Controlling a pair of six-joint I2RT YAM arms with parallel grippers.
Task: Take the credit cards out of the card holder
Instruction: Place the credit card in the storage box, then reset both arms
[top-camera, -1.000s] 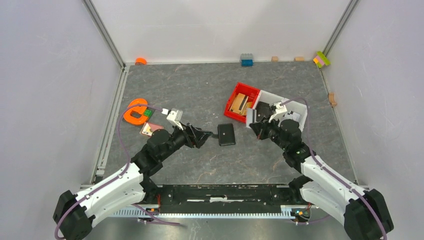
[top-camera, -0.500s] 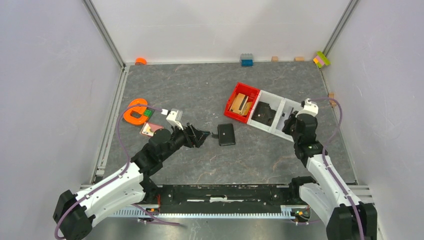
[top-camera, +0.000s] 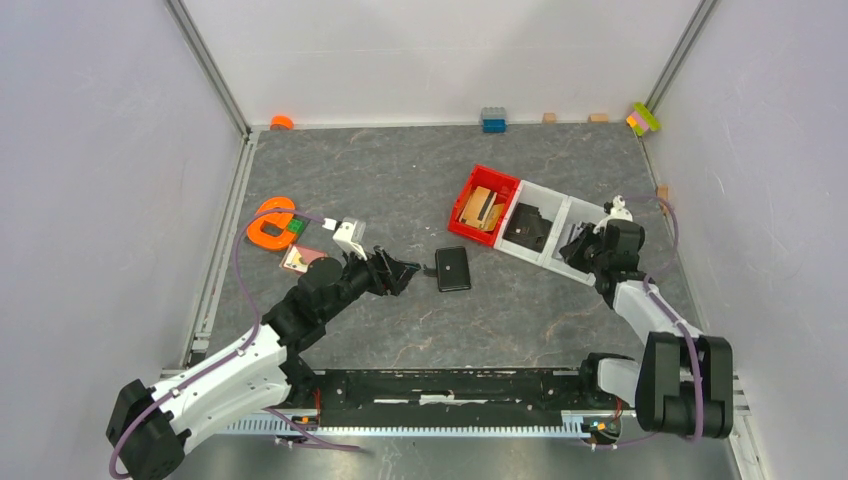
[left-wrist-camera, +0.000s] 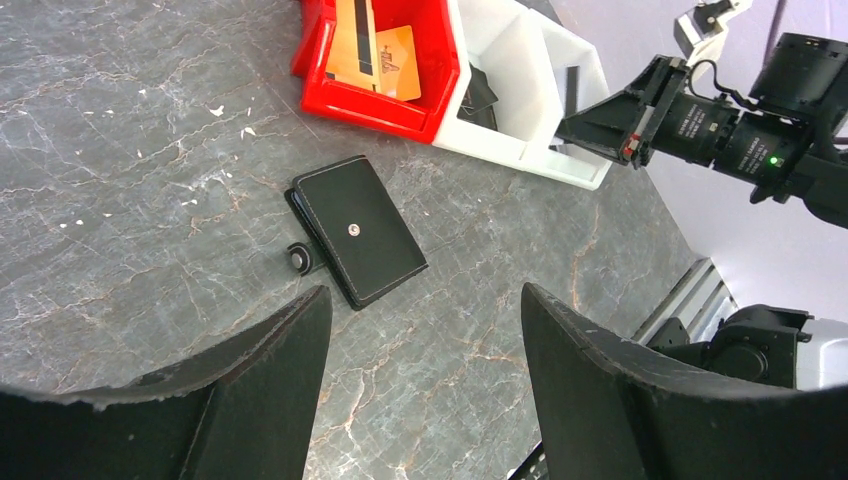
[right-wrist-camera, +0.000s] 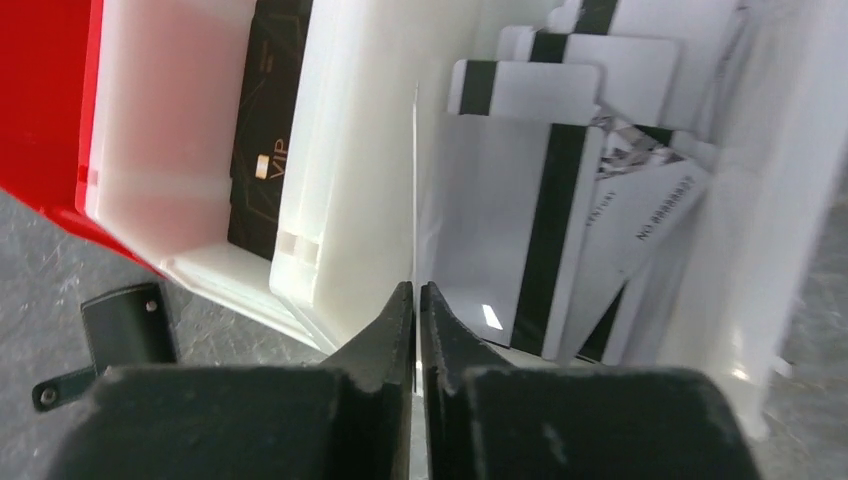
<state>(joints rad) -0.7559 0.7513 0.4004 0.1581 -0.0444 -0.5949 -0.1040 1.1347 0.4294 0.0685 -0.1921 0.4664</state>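
The right tool (right-wrist-camera: 416, 292) now reaches the white bin (right-wrist-camera: 350, 150) — clamped on a credit card (right-wrist-camera: 415, 180) to sort it — while the left tool (left-wrist-camera: 425, 295), fingers apart, waits by the card holder (left-wrist-camera: 360, 230).

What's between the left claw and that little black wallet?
Only bare grey table separates the left gripper from the card holder; the left wrist view shows it.

Lab test cell, aluminium-framed walls (top-camera: 430, 50)
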